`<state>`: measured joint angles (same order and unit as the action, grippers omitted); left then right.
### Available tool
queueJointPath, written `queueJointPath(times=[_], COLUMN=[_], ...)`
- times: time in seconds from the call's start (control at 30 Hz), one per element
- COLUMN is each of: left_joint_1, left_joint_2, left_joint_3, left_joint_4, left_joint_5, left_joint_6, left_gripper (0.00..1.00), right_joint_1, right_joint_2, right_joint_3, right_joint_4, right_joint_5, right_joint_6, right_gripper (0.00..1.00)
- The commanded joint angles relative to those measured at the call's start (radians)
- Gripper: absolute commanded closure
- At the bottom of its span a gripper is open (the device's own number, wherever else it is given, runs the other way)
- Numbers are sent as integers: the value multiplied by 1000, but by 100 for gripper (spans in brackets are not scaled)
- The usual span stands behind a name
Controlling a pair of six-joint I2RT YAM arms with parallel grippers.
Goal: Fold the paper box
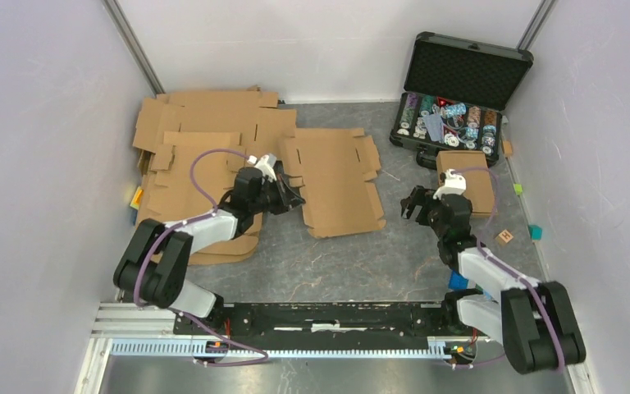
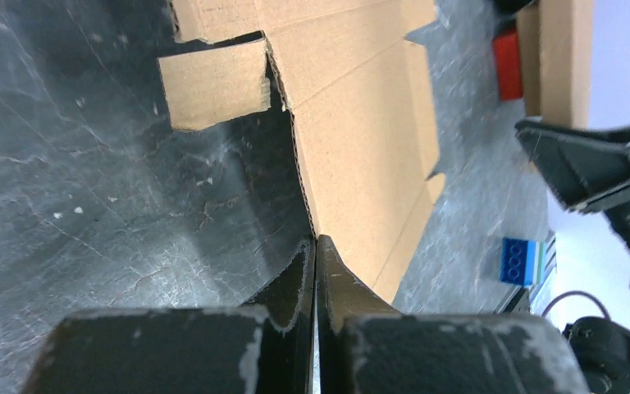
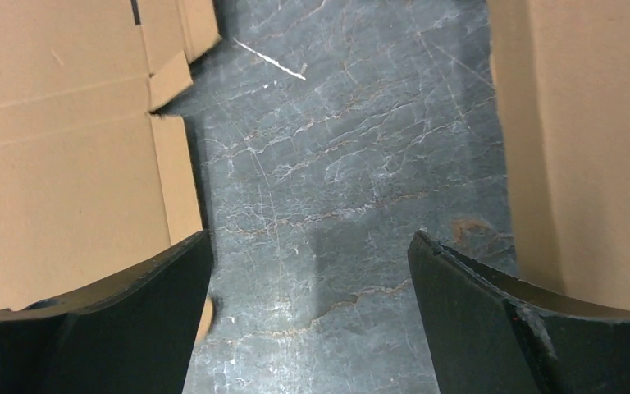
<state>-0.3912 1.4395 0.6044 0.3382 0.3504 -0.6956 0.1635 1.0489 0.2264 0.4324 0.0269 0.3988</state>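
The paper box (image 1: 336, 180) lies as a flat brown cardboard blank in the middle of the table. My left gripper (image 1: 295, 199) is at its left edge, shut on that edge. In the left wrist view the jaws (image 2: 316, 246) are pressed together with the thin edge of the blank (image 2: 361, 123) running into their tips, and that side looks slightly lifted. My right gripper (image 1: 414, 205) hovers open to the right of the blank. In the right wrist view its fingers (image 3: 312, 246) frame bare table, with the blank (image 3: 57, 164) to their left.
A stack of flat cardboard blanks (image 1: 205, 131) fills the back left. An open black case of chips (image 1: 455, 98) stands at the back right, with a folded cardboard box (image 1: 467, 176) in front of it. A blue brick (image 1: 459, 281) and small blocks (image 1: 504, 237) lie near the right arm.
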Motion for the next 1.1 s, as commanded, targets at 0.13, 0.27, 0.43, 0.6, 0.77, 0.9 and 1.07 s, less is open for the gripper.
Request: queueJointPath(times=[0.13, 0.27, 0.43, 0.6, 0.77, 0.9, 1.07], left_joint_1=[-34, -43, -44, -46, -46, -49, -57], left_joint_2=[131, 142, 145, 151, 153, 153, 163], left_joint_3=[100, 104, 113, 118, 120, 121, 132], left_joint_4=[-12, -18, -39, -51, -55, -60, -74], left_joint_5=[130, 136, 135, 137, 140, 140, 148], left_joint_6=[75, 79, 91, 95, 97, 98, 100], left_gripper=[98, 98, 98, 98, 98, 98, 98], right_joint_1=[4, 4, -3, -44, -154, -238, -288], right_joint_2=[277, 427, 617, 723, 733, 719, 685], right_joint_3=[292, 423, 605, 708, 691, 692, 701], right_joint_4=[-240, -314, -469, -541, -523, -537, -561], right_joint_5=[53, 154, 323, 418, 347, 366, 362], right_joint_6=[-51, -79, -107, -102, -55, -29, -9], right_gripper=[15, 15, 21, 20, 21, 20, 20])
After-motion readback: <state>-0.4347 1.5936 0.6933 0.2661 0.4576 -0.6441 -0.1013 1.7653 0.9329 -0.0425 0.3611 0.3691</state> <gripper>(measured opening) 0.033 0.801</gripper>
